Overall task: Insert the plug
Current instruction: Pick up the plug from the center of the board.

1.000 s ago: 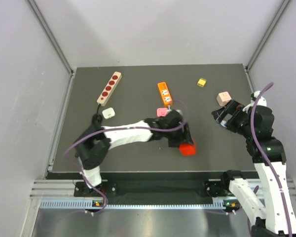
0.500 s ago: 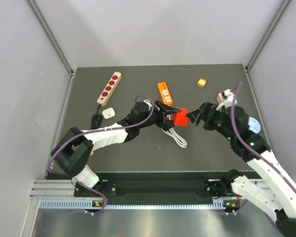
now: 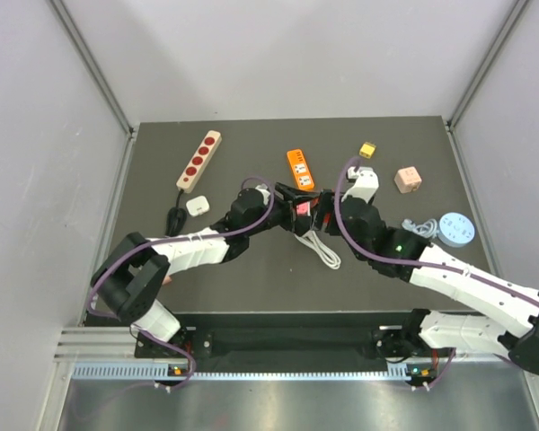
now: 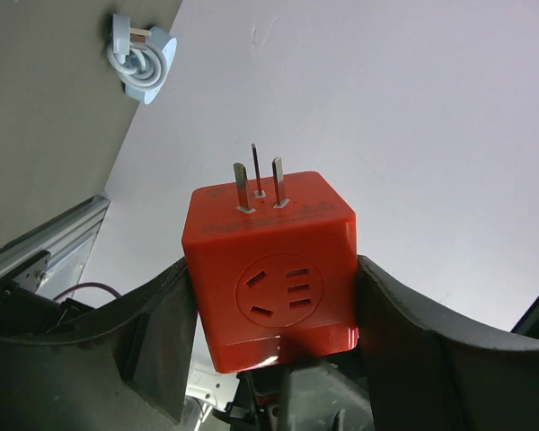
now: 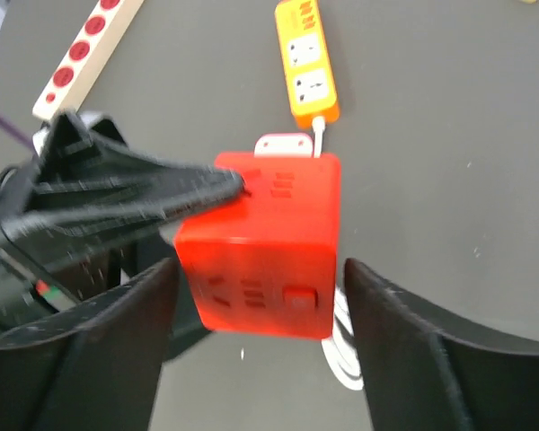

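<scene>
The plug [image 4: 269,269] is held clear of the counter [image 3: 251,278], clamped on two opp. faces by the left fingers [image 4: 157,341]. Its three prongs are bare, on the face that is uppermost in the left wrist view. The right fingers [image 5: 108,350] are spread wide, one on either side of the same block. A thin gap seems to be left on at least one side, so no firm hold by them can be read, and contact can't be told for sure. In the top view the plug is seen mid-air between the two arms, just on the near side of the orange power strip [image 3: 299,169], which lies flat w/ both sockets free. Nothing is inserted. Judged from this, pick-up is done and a hand-over or re-grip is prob. the step in hand. Left to do are lining up the prongs w/ a socket and the push-in, i.e. the main part of the task.
</scene>
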Available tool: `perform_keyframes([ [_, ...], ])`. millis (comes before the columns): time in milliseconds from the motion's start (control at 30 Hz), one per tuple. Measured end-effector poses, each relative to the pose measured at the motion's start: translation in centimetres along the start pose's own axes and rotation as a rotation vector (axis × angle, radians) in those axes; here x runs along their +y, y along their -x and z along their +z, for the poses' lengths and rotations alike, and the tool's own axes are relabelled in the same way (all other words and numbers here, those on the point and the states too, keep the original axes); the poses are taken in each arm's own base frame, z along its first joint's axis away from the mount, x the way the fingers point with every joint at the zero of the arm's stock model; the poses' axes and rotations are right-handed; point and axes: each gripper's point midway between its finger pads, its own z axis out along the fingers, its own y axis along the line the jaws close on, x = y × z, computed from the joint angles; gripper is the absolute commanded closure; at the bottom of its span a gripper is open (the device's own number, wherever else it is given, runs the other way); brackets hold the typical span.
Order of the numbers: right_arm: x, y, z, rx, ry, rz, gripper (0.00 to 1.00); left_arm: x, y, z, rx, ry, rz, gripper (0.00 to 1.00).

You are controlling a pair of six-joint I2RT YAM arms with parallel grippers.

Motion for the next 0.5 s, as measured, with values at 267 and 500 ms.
perform_keyframes([
  [267,0.50,0.52,0.75,-0.058,-0.085,-0.051,0.33,0.35,0.58,-0.34,-0.026,0.001,-0.020,1.00],
  [500,0.34,0.40,0.98,-0.070,-0.125,-0.060,0.33,-0.50,0.47,-0.84,-0.045,-0.015,-0.017,1.00],
])
